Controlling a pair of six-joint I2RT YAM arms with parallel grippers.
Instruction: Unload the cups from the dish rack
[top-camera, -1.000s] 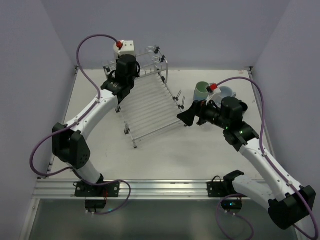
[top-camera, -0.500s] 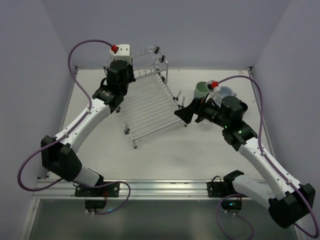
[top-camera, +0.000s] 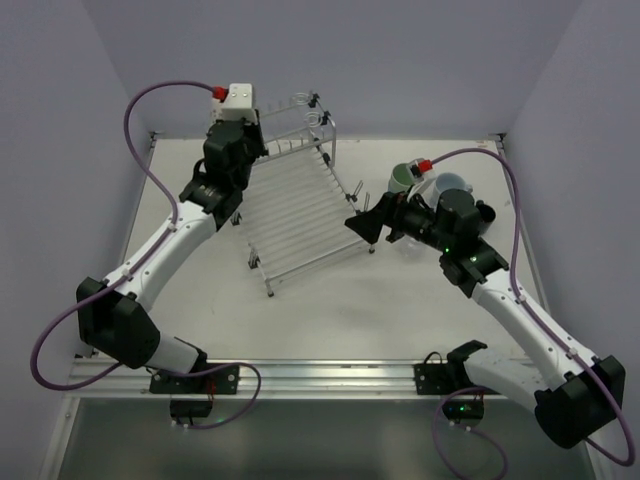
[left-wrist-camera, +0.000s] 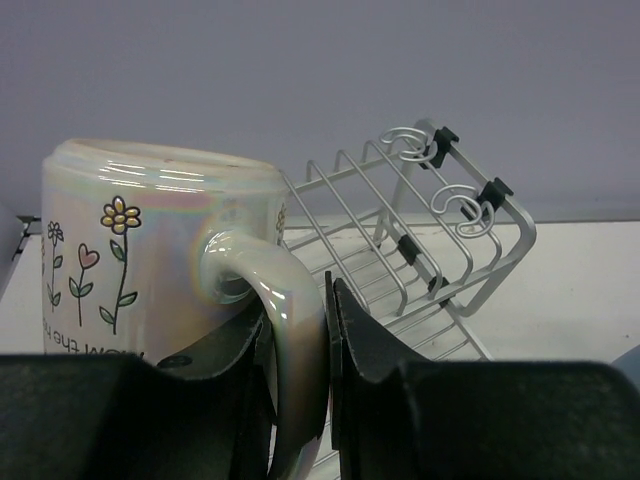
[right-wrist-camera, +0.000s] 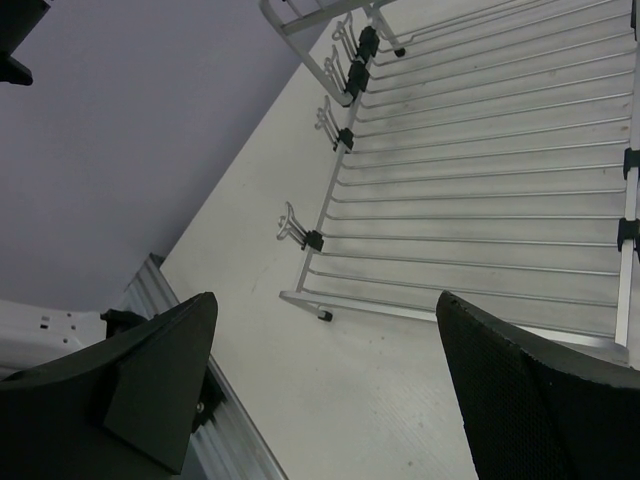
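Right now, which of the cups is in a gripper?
The pale flowered mug: the left gripper is shut on its handle. The green tumbler and blue tumbler stand free, no gripper on them.

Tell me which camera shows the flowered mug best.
The left wrist view: the mug fills its left side, with the flowers and handle plain and the handle pinched in the left claw. In the top view the left arm hides it. The right wrist view shows the rack, no mug.

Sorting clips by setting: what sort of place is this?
Probably a robot lab cell, not a kitchen: plain walls box in a white table, and two arms are bolted to an aluminium rail.
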